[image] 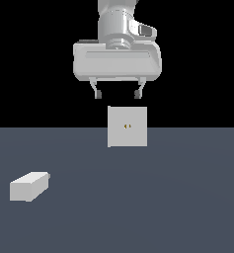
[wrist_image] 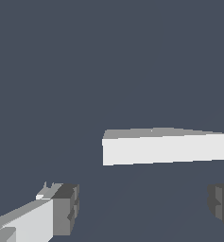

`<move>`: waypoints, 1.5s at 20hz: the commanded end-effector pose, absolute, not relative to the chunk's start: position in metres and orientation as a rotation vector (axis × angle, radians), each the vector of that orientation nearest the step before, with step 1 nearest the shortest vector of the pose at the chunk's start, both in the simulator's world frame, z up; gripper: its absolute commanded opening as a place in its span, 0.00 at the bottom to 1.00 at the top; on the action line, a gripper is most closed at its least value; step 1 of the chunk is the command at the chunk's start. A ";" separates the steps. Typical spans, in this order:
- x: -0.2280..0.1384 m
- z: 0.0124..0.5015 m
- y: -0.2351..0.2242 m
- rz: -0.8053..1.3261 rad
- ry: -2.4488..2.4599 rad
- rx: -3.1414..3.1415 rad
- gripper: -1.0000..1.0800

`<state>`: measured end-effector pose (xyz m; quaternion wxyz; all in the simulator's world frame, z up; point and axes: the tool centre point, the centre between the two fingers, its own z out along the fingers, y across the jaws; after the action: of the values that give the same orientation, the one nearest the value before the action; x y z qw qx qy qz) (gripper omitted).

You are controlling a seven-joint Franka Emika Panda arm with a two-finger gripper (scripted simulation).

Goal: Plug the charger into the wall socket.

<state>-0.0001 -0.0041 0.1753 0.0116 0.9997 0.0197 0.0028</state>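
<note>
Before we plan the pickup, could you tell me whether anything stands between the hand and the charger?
Nothing visible does: the open hand hangs above the wall socket, and only bare floor separates it from the charger.

Dark slate-blue floor (image: 177, 207) carries 2 things. The charger (image: 28, 187) lies flat at the exterior view's left, its prong stub at the end nearer the plate. The wall socket (image: 127, 127) stands upright farther back, well apart from it.

Floor (image: 177, 207): flat, uniform slate blue-grey, matte, no texture or seams. Backdrop (image: 34, 59) above straight horizon: solid black (no walls, windows or furniture discernible). Light even, soft; wrist view filled by same blue-grey floor (wrist_image: 108, 61).
</note>
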 end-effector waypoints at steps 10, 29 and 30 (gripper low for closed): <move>-0.011 0.165 0.007 0.018 0.049 3.120 0.96; -0.093 0.085 0.101 0.090 -0.052 3.136 0.96; -0.096 0.081 0.105 0.093 -0.056 3.136 0.96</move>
<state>-0.0910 0.0983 0.0871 0.0024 0.9995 -0.0151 0.0275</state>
